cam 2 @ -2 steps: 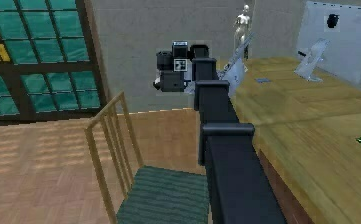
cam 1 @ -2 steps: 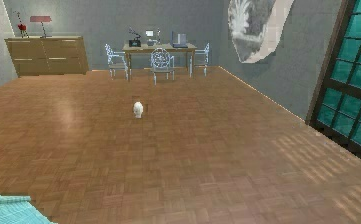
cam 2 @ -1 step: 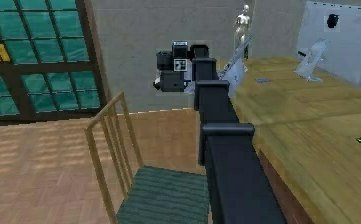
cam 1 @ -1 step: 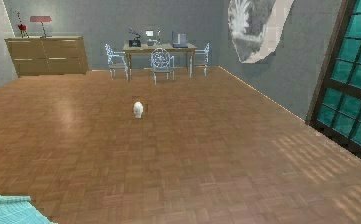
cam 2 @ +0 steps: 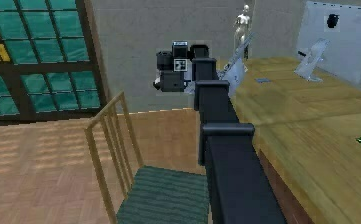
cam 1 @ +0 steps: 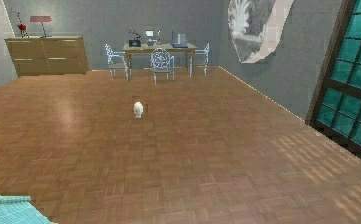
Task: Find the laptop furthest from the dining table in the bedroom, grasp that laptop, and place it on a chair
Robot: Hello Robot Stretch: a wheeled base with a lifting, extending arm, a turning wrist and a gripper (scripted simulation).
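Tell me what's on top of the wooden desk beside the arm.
On the desk stand a silver statue and a pale screen-like thing on a foot. The desk's near left edge shows just right of the arm, and nothing lies there.

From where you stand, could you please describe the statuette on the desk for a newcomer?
Start at the wooden desk on the arm side view's right. At its far end stands a slim silvery statuette of an upright figure. Beside it stands a broad white panel; the statuette alone is narrow and tall.
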